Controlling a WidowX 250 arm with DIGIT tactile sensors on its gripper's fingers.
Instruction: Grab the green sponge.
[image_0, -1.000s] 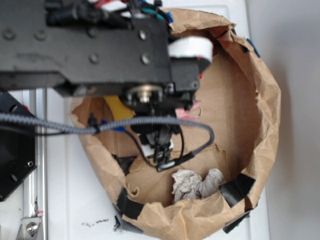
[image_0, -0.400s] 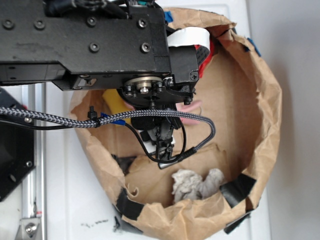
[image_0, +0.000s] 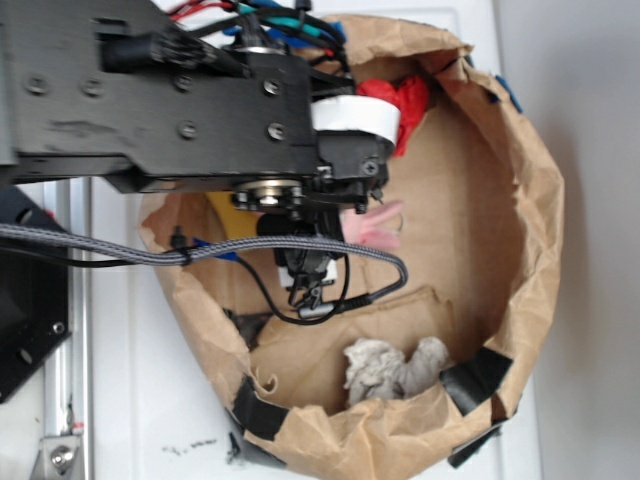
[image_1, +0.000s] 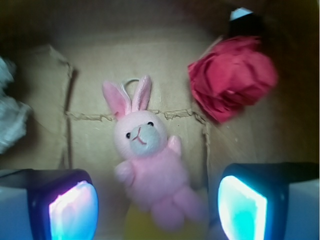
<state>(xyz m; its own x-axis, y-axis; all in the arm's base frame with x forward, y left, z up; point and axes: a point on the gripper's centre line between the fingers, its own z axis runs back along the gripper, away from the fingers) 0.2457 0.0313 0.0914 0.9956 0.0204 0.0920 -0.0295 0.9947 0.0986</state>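
The green sponge, really yellow, shows in the wrist view as a yellow patch (image_1: 142, 227) at the bottom edge, partly under the pink bunny's (image_1: 147, 160) legs. In the exterior view only a yellow corner (image_0: 225, 212) shows under the arm, at the bin's left side. My gripper (image_1: 157, 212) is open, and its two glowing pads (image_1: 72, 210) stand wide apart on either side of the bunny's legs and the sponge. It holds nothing. In the exterior view the gripper (image_0: 305, 278) hangs inside the bin, left of the bunny (image_0: 375, 225).
Everything lies in a brown paper-walled bin (image_0: 520, 230) with black tape patches. A red cloth wad (image_0: 400, 100) lies at the far rim, also in the wrist view (image_1: 232, 77). A grey-white rag (image_0: 395, 365) lies at the near wall, at the wrist view's left edge (image_1: 10, 115).
The arm has shifted left and slightly back. The red cloth wad and more of the pink bunny have come out from under it. The objects have not moved.
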